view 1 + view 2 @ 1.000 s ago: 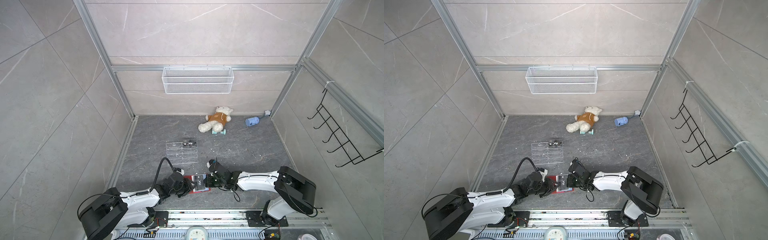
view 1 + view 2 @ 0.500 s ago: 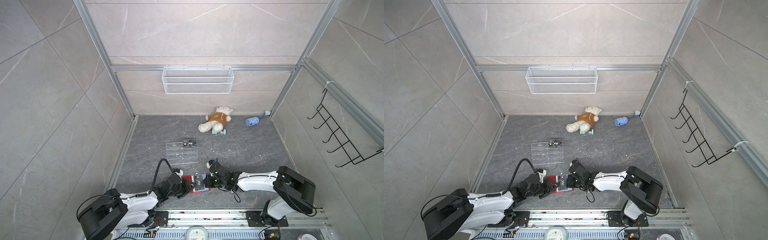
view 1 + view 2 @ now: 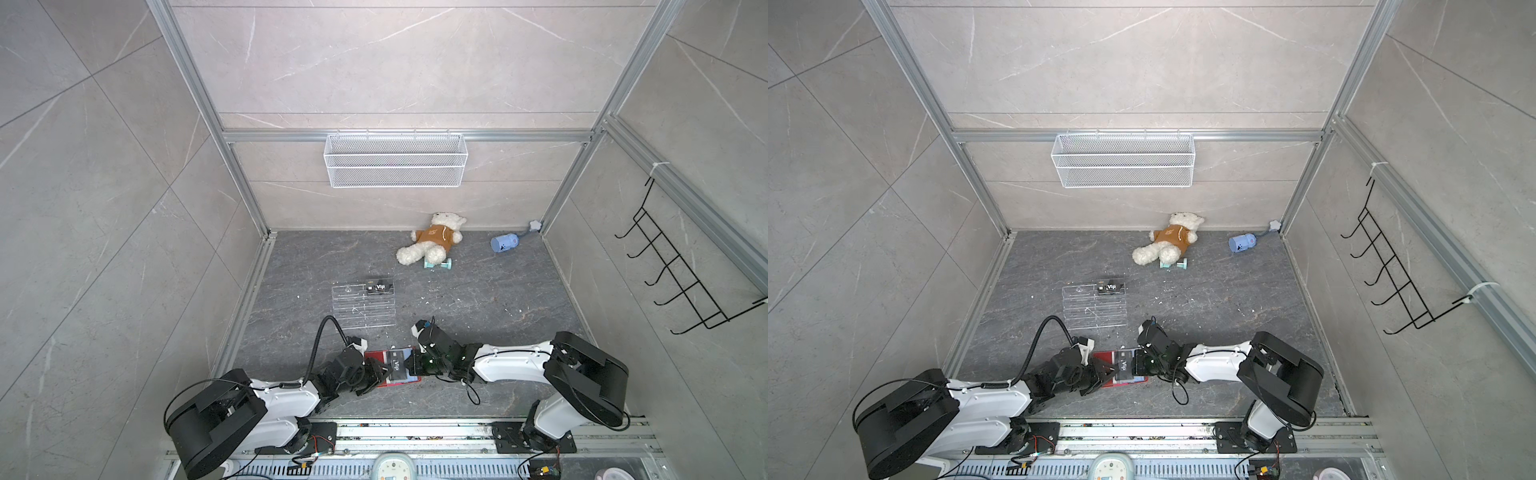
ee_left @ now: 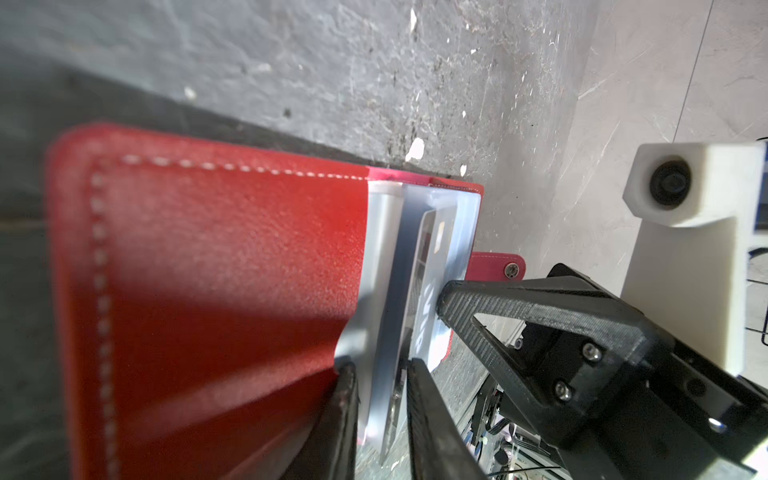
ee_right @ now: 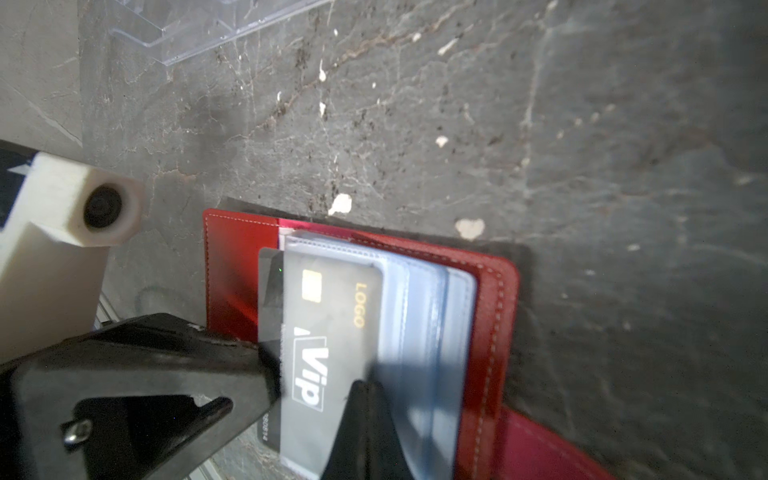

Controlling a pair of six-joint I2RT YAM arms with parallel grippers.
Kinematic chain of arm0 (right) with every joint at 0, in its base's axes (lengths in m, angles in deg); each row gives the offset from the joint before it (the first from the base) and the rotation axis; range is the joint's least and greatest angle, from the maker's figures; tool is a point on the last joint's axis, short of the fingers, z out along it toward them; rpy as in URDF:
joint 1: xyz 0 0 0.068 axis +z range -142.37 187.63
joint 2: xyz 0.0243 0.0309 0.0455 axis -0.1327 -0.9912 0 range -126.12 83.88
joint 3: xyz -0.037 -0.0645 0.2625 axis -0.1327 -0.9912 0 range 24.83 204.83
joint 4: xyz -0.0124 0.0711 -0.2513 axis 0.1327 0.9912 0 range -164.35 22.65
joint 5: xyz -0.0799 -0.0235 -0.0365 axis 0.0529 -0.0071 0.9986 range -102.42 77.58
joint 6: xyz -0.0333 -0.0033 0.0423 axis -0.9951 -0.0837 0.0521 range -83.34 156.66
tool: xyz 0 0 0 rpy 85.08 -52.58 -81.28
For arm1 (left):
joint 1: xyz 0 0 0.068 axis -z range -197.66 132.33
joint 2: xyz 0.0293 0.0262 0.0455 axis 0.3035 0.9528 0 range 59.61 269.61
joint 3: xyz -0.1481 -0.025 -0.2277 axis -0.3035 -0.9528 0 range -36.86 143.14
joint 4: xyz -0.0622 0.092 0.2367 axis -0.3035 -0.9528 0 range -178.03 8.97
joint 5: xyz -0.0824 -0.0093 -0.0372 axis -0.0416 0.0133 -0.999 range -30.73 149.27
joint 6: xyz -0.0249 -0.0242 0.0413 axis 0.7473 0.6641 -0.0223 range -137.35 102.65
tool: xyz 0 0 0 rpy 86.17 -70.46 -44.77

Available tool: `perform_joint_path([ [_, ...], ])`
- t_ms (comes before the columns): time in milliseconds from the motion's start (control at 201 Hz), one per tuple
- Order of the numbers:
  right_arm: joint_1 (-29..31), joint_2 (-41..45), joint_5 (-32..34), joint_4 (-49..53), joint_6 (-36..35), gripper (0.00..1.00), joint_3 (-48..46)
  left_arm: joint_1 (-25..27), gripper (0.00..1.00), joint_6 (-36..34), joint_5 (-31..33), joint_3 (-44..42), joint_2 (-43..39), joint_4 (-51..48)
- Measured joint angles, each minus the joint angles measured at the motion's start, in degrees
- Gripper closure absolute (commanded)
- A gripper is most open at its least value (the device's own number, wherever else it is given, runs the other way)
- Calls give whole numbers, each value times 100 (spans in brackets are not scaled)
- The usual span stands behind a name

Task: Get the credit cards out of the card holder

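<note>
Straddling the Vip card (image 5: pixel 328 332) at its protruding edge with narrow left gripper (image 4: pixel 384 419), clamp unclear; pinning the card holder (image 5: pixel 494 299) with closed right gripper (image 4: pixel 449 303); expecting thin, stiff, slippery plastic.

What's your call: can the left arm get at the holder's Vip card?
Probably yes: the left gripper straddles the Vip card at its protruding edge; the right gripper presses farther in.

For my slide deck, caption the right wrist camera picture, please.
Left gripper at the exposed edge of the Vip card in the open red card holder.
</note>
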Motion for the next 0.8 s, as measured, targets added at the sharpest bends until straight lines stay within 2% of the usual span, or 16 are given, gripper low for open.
perform_joint_path([
  [60, 0, -7, -15, -7, 0, 100, 0, -11, 87, 2, -11, 11, 87, 70],
  [324, -31, -20, -33, -20, -2, 100, 0, -13, 97, -59, -28, 42, 111, 166],
  [577, -37, -20, -37, -22, -2, 100, -4, -22, 100, -66, -11, 44, -212, -7],
  [796, -37, -20, -37, -22, -2, 100, -9, -22, 100, -11, 131, 42, -699, -546],
])
